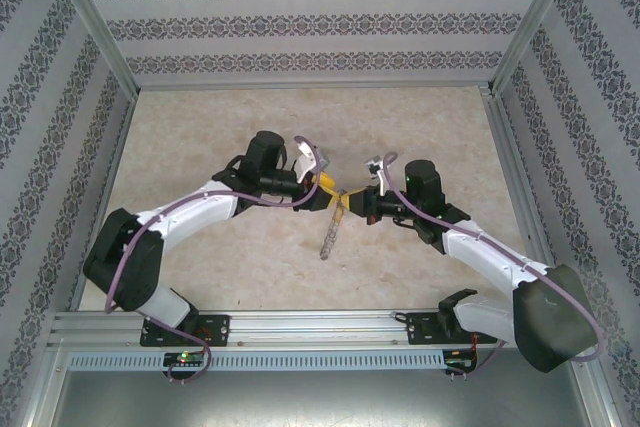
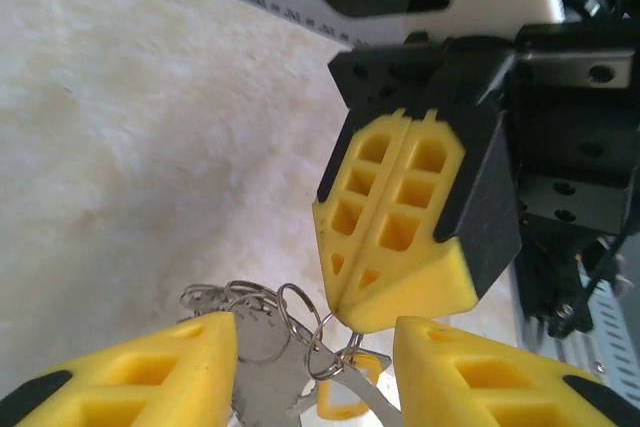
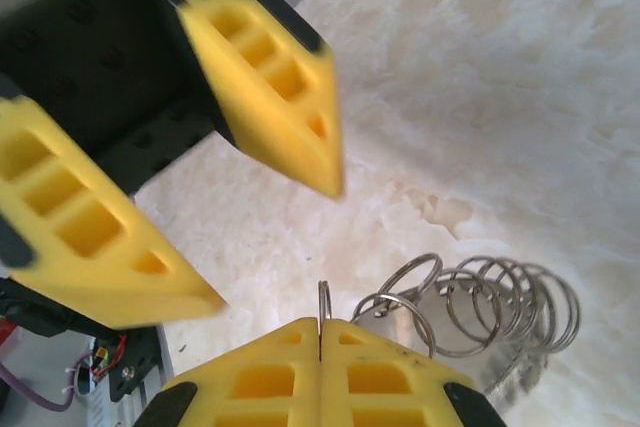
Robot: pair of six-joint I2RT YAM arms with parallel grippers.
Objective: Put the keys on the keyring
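Bench (image 1: 260, 272): pale cream top with faint marbling, matt. Rail (image 1: 320, 325): aluminium, running along the 6 o'clock edge. Keyring (image 1: 332, 227): silvery cluster near centre, trailing toward 6 o'clock. It cannot be told whether its lower end rests on the bench.
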